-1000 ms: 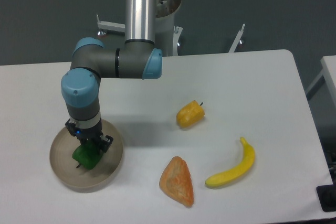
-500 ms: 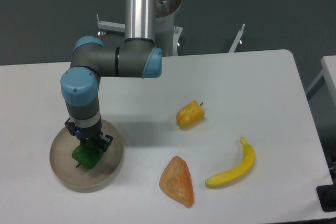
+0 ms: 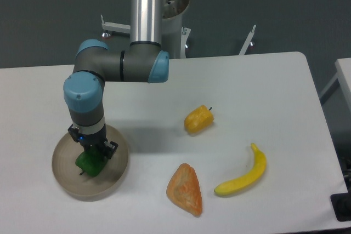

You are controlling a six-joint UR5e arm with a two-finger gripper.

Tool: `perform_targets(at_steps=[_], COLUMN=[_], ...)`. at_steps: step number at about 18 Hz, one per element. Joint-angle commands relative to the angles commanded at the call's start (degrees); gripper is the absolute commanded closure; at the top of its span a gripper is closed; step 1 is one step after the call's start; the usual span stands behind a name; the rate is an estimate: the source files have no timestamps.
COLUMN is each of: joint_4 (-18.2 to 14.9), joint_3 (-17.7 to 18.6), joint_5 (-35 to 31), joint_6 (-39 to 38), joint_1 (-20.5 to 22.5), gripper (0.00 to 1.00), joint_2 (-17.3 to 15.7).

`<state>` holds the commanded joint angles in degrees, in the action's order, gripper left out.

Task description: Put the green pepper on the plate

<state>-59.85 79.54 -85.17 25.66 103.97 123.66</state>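
One fixed camera looked down from the front edge of the table (image 3: 263, 80), fairly near, facing its far edge.

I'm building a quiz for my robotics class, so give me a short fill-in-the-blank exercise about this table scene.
1. The green pepper sits over the round ____, under the gripper.
2. The long curved yellow fruit near the table's right side is a ____.
3. The yellow pepper lies ____ the plate, apart from it on the table.
4. The orange triangular item lies between the plate and the ____.

Missing words: plate; banana; outside; banana
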Motion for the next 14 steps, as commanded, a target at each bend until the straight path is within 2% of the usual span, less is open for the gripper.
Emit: perform_targets(at_steps=[3,5,8,11,14], joint_4=[-0.1,-0.1,-0.6,-0.8,-3.7], joint_3=[0.0,0.0,0.0,2.2,3.3], joint_5=[-0.1,-0.2,-0.4,-0.7,-0.8], joint_6=[0.0,0.0,0.2,1.2,4.0], joint_1=[0.1,0.1,0.2,0.6,3.3], gripper=[0.17,0.08,0.04,0.02,0.02], joint_2=[-0.2,-0.4,-1.2,-3.7,-7.0])
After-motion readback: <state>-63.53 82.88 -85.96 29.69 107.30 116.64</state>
